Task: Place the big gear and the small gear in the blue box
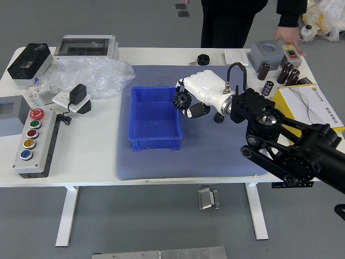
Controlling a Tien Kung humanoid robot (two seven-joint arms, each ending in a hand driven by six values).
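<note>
Can't read any text, label, brand, number or sign. Can make out dark print on the yellow-and-white box [320, 110] at right, but too small to decipher.
</note>
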